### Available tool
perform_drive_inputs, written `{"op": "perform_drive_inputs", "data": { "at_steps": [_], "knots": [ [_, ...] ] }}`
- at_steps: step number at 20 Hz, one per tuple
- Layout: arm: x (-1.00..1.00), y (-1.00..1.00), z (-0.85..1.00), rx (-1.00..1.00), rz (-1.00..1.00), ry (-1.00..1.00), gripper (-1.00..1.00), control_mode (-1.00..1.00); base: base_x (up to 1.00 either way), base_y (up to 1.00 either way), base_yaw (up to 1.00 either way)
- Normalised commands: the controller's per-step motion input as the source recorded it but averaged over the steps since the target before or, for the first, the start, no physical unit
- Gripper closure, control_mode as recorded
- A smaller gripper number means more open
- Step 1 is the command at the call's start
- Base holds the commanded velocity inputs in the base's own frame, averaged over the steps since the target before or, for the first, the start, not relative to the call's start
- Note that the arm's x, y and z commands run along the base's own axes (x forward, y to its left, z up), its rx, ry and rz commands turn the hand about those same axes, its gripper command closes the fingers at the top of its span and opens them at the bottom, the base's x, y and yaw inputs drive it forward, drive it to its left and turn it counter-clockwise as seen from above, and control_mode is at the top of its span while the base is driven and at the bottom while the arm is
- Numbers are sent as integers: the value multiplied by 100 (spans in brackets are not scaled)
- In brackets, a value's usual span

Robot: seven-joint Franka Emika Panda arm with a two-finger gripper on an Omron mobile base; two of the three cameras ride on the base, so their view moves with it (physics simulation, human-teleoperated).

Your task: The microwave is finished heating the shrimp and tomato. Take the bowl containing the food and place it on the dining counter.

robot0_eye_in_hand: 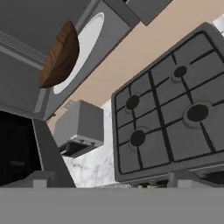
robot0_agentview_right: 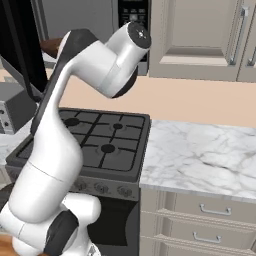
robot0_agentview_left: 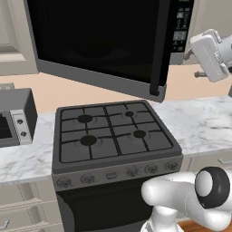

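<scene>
Above the black gas stove [robot0_agentview_left: 115, 131], the microwave [robot0_agentview_left: 104, 41] hangs with its glass door [robot0_agentview_left: 97, 43] swung wide toward the room, the vertical handle [robot0_agentview_left: 158, 50] at the door's free edge and the button panel [robot0_agentview_left: 181, 27] beside the opening. Below and to both sides runs the white marble counter [robot0_agentview_right: 200, 155] over beige cabinet fronts, with a smaller grey toaster oven [robot0_agentview_left: 16, 118] standing at the stove's left. Inside the microwave's cavity, seen from the hand view, the bowl [robot0_eye_in_hand: 61, 54] sits on the pale round turntable [robot0_eye_in_hand: 85, 48]: a shallow dark wooden dish, its side and rim toward the camera, so the shrimp and tomato within it cannot be made out. The gripper is raised near the open cavity with its jaws released and spread wide, holding nothing; its tips are hard to tell apart in the hand view. The bowl looks stiff and light, its smooth wood probably somewhat slippery, and the loose food could roll if it tips. The best hold is likely the near rim, one finger inside the wall and one outside, keeping the bowl level as it is drawn out past the door.
</scene>
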Motion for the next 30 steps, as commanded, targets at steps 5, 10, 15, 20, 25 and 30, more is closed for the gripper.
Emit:
{"op": "perform_drive_inputs", "data": {
  "at_steps": [5,10,15,20,25,30],
  "knots": [
    [0,53,0,21,-8,16,-100,-100,0,0,0],
    [1,79,0,14,-11,6,-100,-100,0,0,0],
    [6,78,0,15,-10,6,-100,-100,0,0,0],
    [-43,58,5,14,-1,7,-100,-100,0,0,0],
    [-98,14,18,20,3,0,-100,-100,0,0,0],
    [-100,28,19,25,8,0,-100,-100,0,0,0]
  ]
}}
